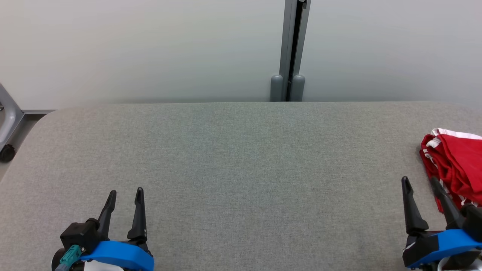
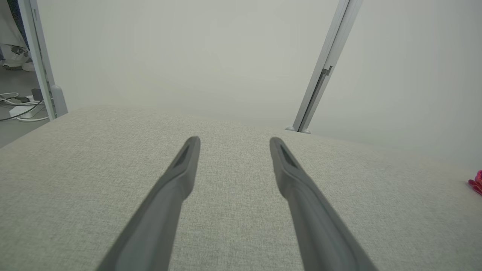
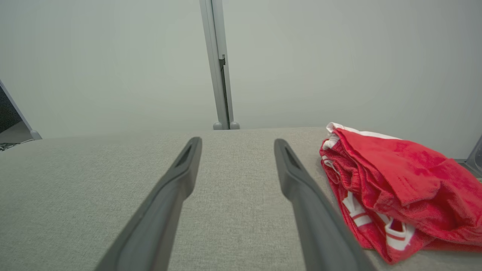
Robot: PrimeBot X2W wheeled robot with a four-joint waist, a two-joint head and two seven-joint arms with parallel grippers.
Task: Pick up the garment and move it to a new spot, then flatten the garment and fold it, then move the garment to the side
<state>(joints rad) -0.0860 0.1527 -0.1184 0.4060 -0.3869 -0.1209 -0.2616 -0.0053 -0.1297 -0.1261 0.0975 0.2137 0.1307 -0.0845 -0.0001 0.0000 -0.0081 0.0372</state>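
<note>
Garment (image 1: 457, 165) red, with white trim along one edge and short white stripe bands on the side. Table (image 1: 241, 169) light grey, fine heathered weave, no print. Left gripper (image 1: 126, 190) black, its wrist collar (image 1: 120, 256) bright blue, with a teal plug (image 1: 70, 255) beside it. Right gripper (image 1: 418, 178) black, blue wrist band (image 1: 448, 241). Wall (image 1: 150, 49) plain pale grey-white. Post (image 1: 286, 45) mid-grey with a dark slot. Caster (image 1: 6, 153) black.
</note>
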